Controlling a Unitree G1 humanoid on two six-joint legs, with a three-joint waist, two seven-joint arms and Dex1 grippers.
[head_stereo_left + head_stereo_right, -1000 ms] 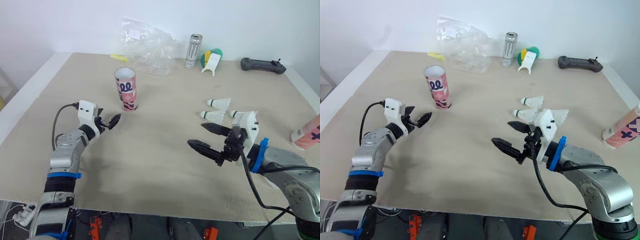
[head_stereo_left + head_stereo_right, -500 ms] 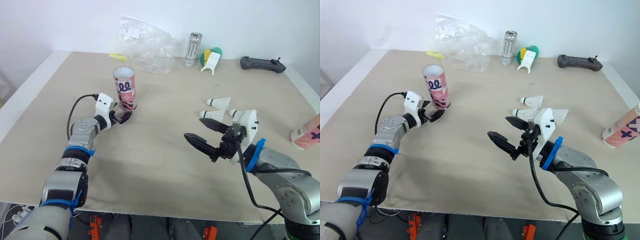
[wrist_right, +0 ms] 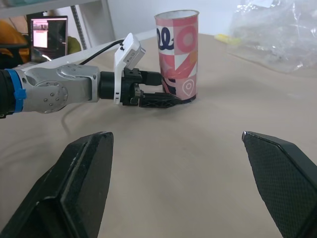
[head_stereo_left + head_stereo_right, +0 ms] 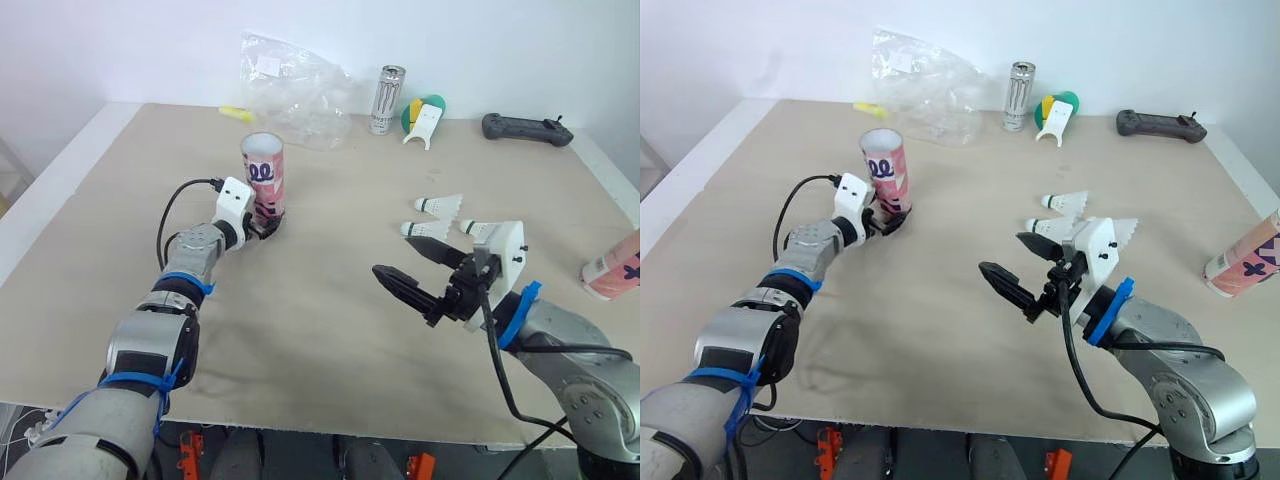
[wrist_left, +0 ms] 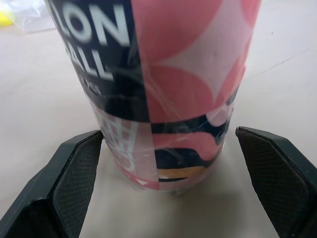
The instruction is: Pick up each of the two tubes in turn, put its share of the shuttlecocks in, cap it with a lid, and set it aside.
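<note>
A pink patterned tube [image 4: 265,183] stands upright and open-topped on the beige table. My left gripper [image 4: 266,228] is open, with one finger on each side of the tube's base; in the left wrist view the tube [image 5: 173,84] sits between the fingers [image 5: 74,173], close to one and apart from the other. My right gripper [image 4: 394,259] hovers open and holds nothing, just in front of three white shuttlecocks [image 4: 437,205] lying on the table. The second pink tube [image 4: 612,268] lies at the table's right edge, partly cut off.
Along the back stand a crumpled clear plastic bag [image 4: 292,88], a drink can [image 4: 386,100], green and yellow round pieces by a white holder [image 4: 423,118] and a black controller [image 4: 525,129]. A yellow item [image 4: 237,114] lies beside the bag.
My left gripper has reached forward and now straddles the tube's base; the tube has shifted slightly to the right. The right gripper has stayed about where it was, still open.
</note>
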